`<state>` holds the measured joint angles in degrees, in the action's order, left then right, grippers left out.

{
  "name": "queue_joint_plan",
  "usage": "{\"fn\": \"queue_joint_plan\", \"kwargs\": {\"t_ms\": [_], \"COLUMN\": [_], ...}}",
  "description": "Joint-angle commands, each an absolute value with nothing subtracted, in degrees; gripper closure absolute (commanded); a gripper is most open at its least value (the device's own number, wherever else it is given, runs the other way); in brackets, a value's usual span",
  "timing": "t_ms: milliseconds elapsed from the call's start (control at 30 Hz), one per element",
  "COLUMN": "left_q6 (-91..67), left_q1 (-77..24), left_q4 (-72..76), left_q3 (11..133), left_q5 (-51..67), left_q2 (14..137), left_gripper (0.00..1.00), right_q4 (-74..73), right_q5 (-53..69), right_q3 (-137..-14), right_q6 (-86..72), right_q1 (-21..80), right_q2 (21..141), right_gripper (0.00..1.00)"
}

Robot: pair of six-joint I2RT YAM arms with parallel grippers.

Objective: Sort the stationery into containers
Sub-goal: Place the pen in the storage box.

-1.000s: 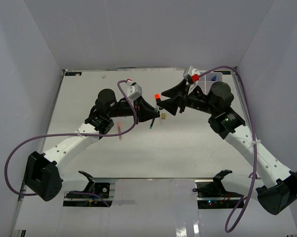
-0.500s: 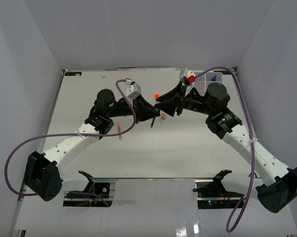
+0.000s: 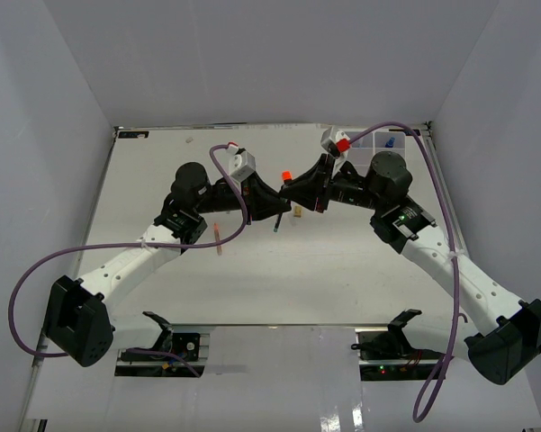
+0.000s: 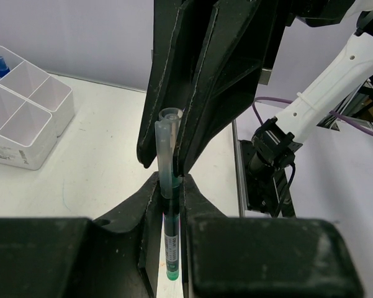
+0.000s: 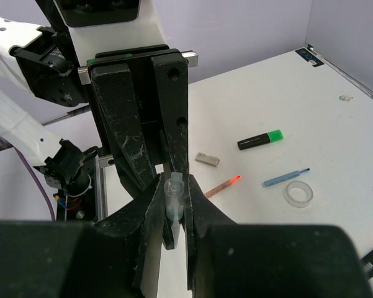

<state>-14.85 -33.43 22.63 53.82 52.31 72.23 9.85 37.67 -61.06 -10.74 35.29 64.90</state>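
Item: thin dark pen [image 4: 167, 158], over the table's middle. The left pincer [image 4: 170, 183] is clamping its barrel and the right pincer [image 5: 174, 202] is pinching its clear end. From above, both are hiding most of it.
Item: white organiser box [image 4: 26, 118], far right. From above, the right arm is covering most of it.

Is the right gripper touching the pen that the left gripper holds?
Touching. The right wrist view shows the right gripper pinched shut on the pen.

The left arm [image 3: 126, 261] and right arm [image 3: 455, 270] are stretched inward over the desk [image 3: 342, 279], their pincers brought tip to tip. A pen [image 4: 166, 155] is gripped by the closed left pincer [image 4: 170, 186], and its other end is clamped by the right pincer [image 5: 174, 197].
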Motion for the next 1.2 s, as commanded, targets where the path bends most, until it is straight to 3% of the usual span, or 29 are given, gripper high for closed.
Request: {"fn": "queue_joint_plan", "kwargs": {"t_ms": [0,33,67,133,167,300,400,667,833,1167], "left_q6": [-13.98,-13.97,-13.80,-13.10,-12.83,-10.90,-8.79,-8.79,-10.19,-11.78], "left_q1": [-33.31,-33.31,-33.31,-33.31,-33.31,-33.31,-33.31,-32.78,-30.41,-24.26], "left_q4": [21.80,21.27,20.92,18.82,17.94,12.84,7.31,-6.67,-11.25,-12.22], "left_q3": [53.53,53.44,53.35,53.44,53.44,53.17,53.88,58.17,59.76,59.94], "left_q5": [52.65,52.56,52.38,51.16,50.54,45.28,38.25,9.18,-1.64,-5.71], "left_q2": [70.93,71.01,71.19,71.19,71.02,70.58,70.23,73.03,75.76,76.99], "left_gripper": [0.89,0.83,0.69,0.50,0.35,0.14,0.07,0.02,0.02,0.02], "right_q4": [11.96,11.43,10.99,9.50,8.88,5.89,4.92,7.81,20.20,28.99], "right_q5": [36.39,36.04,35.51,33.49,32.01,26.91,21.81,0.72,-6.06,-8.26], "right_q3": [-61.26,-61.43,-61.61,-61.96,-62.22,-62.75,-62.49,-64.25,-64.33,-73.91], "right_q6": [-9.67,-9.41,-8.97,-7.39,-6.69,-2.99,-1.06,6.15,7.03,10.90], "right_q1": [35.51,35.51,35.51,35.42,35.51,35.07,34.11,26.56,20.93,13.54], "right_q2": [64.07,63.99,63.90,63.63,63.46,63.28,63.28,67.76,74.34,90.96], "right_gripper": [0.92,0.92,0.92,0.92,0.92,0.92,0.92,0.92,0.92,0.92]}}
